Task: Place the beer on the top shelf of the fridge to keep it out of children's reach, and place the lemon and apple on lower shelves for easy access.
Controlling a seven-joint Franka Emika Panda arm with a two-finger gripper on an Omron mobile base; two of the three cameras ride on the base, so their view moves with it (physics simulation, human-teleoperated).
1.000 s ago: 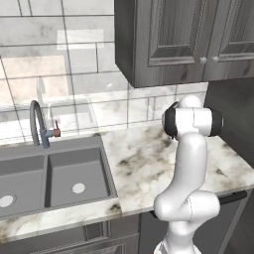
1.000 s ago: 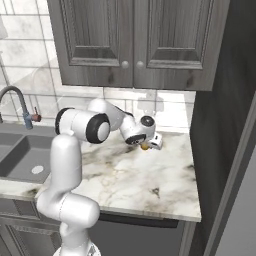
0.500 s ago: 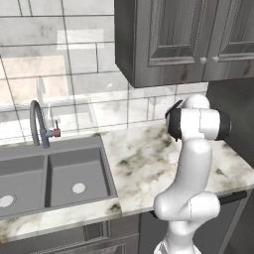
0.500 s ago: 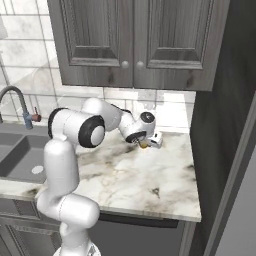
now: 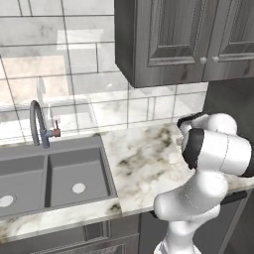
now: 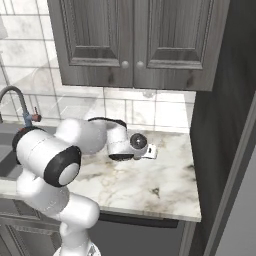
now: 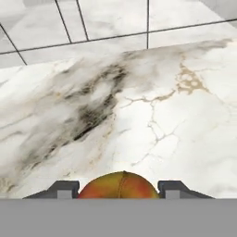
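1. At the far left of the left base view a double grey sink (image 5: pixel 49 173) is set into the counter, with a curved dark faucet (image 5: pixel 37 124) standing behind it against the tiled wall (image 5: pixel 64 74)
2. Right of the sink runs the marbled white countertop (image 5: pixel 144 163), veined grey and brown, under the dark wood-panelled cabinets (image 5: pixel 183 39)
3. In the right base view the white arm (image 6: pixel 85 140) reaches out over that countertop (image 6: pixel 150 185), its wrist bent low near the back wall, below the cabinet doors (image 6: pixel 135 40)
4. The gripper (image 7: pixel 121 190) looks down along the marble toward the tile line, its two dark fingertips (image 7: pixel 65 189) standing either side of the apple (image 7: pixel 119 185)
5. The apple, reddish-orange with a yellowish patch, sits between the fingertips at the bottom of the hand view; the fingers are clamped on it, each tip close against its side, and it hangs above the counter rather than resting on it
6. At the far right of the right base view a tall dark panel (image 6: pixel 220 125) borders the counter
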